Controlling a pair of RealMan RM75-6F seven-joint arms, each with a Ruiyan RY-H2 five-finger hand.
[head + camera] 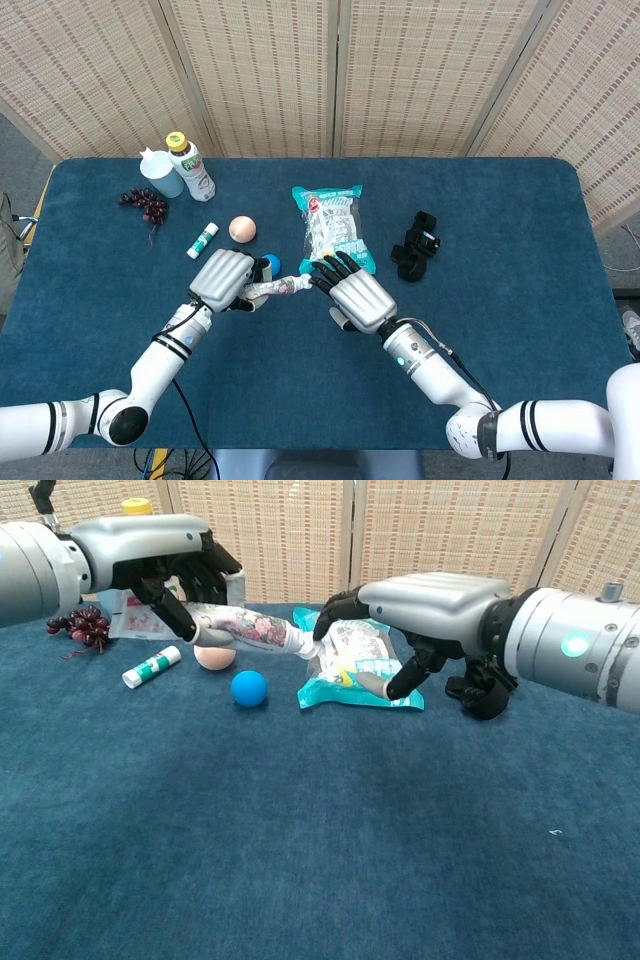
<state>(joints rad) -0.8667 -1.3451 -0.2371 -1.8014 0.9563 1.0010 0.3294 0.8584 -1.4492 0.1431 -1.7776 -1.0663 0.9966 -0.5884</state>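
While the left hand (170,565) grasps the flat end of a floral-printed tube (245,628) and holds it clear of the cloth, the cap end points across toward the right hand (420,605), whose dark fingertips (333,608) sit right at that end; whether they pinch the cap or only touch it I cannot tell. The tube's long axis runs nearly level from one hand's fingers to the other's, tipped slightly down at the cap. So the left hand has the firmer claim and the right is nearest the cap. Below the tube lie a blue ball (249,688) and a peach-coloured ball (214,658); just behind the right fingers lies a snack packet (334,226). The blue table cover (300,830) is open toward the robot, with little spare room between the hands
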